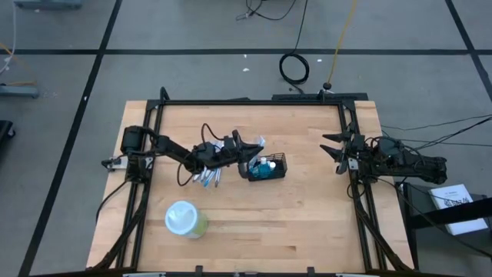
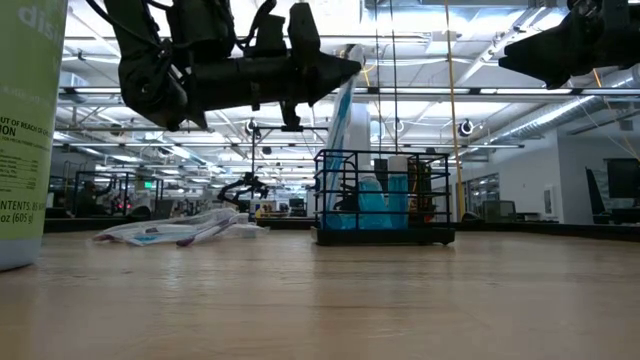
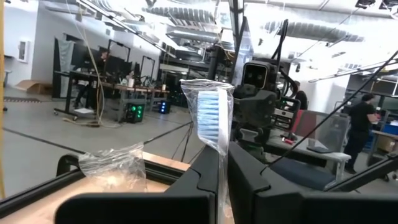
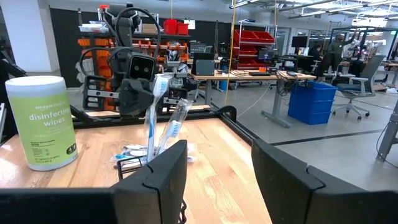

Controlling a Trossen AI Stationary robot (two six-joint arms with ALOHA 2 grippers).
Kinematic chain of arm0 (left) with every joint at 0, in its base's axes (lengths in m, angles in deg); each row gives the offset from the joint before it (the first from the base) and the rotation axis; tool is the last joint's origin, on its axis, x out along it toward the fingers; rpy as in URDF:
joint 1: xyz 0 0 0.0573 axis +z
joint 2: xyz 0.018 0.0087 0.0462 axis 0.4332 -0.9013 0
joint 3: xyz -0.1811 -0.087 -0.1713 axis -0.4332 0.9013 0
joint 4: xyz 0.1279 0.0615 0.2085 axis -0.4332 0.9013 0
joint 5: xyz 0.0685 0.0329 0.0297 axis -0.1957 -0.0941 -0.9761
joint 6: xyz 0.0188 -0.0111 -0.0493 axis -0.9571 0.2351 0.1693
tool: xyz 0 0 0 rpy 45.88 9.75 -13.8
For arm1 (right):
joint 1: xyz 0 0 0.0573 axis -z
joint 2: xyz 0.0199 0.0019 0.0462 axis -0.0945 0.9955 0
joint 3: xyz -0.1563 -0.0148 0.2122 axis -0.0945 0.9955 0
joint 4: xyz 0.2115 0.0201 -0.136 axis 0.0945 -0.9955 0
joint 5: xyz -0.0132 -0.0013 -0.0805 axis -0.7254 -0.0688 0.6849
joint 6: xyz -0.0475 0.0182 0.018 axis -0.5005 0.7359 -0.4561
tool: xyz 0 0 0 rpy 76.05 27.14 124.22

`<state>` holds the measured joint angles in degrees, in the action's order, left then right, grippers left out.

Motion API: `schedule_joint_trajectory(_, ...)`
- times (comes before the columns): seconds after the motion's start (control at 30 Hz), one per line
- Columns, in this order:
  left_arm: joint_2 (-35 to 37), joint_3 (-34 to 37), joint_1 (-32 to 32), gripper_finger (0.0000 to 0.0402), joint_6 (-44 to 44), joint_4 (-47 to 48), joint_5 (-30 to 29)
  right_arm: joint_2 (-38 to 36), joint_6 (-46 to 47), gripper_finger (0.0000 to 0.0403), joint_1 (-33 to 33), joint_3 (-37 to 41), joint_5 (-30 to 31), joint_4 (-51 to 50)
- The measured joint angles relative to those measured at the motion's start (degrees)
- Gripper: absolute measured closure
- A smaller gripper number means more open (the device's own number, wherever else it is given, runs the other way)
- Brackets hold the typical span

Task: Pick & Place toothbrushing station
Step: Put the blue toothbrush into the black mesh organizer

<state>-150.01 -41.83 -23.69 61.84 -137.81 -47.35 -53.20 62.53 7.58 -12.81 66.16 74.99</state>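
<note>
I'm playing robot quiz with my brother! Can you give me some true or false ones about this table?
1. The left tool is pinching a wrapped toothbrush. True.
2. The black wire caddy is empty. False: it already holds blue-and-white items standing up.
3. The right tool is holding the wipes tub. False: it is open, holds nothing and waits at the table's right edge, far from the tub.
4. More wrapped toothbrushes lie in a pile on the table beside the caddy. True.
5. The wipes tub sits inside the caddy. False: it stands apart, on the wooden table itself.
</note>
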Motion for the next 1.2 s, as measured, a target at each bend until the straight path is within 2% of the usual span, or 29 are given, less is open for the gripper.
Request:
schedule_joint_trajectory(0.2, -1.3, -0.9, 0.2, 0.0386, 0.0, 0.2, 0.1, 0.0, 0.0, 0.0232, 0.0, 0.0, 0.0, 0.0)
schedule_joint_trajectory(0.47, -10.4, -6.1, 0.2, 0.0392, 1.4, -3.2, 1.2, 0.0, 0.0, 0.0232, 0.0, 0.0, 0.0, 0.0)
schedule_joint_trajectory(0.57, -11.1, -6.0, 0.4, 0.0386, 1.6, -6.0, 1.2, 0.0, 0.0, 0.0232, 0.0, 0.0, 0.0, 0.0)
schedule_joint_trajectory(0.83, -11.1, -6.0, 0.3, 0.038, 2.7, -5.4, 1.2, 0.0, 0.0, 0.0232, 0.0, 0.0, 0.0, 0.0)
schedule_joint_trajectory(1.2, -11.2, -6.0, -0.8, 0.03, -3.3, -3.3, -1.1, 0.0, 0.0, 0.0232, 0.0, 0.0, 0.0, 0.0)
